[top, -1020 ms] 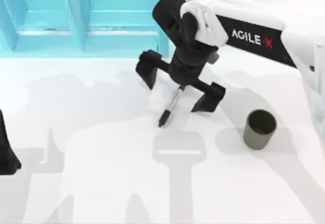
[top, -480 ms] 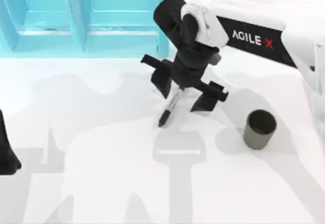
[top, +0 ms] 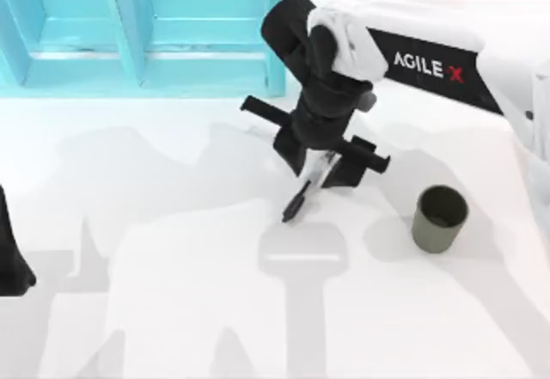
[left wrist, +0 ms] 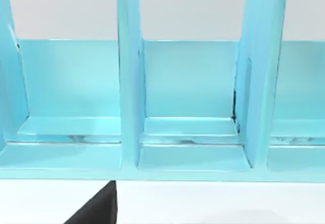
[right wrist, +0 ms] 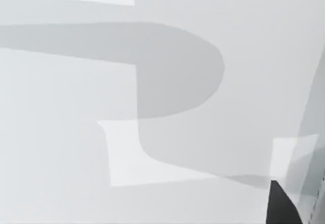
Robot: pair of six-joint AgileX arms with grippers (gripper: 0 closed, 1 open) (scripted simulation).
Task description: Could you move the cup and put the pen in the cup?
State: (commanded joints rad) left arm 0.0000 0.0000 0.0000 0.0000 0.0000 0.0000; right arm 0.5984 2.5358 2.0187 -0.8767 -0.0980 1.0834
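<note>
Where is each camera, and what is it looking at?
Top view: above the table, looking down; the right gripper is shut on the pen near the cup; the parked left arm sits at the left edge.
Left wrist view: on the left wrist, facing the blue rack.
Right wrist view: on the right wrist, facing bare table.
Shared: top and left wrist views both show the rack.
</note>
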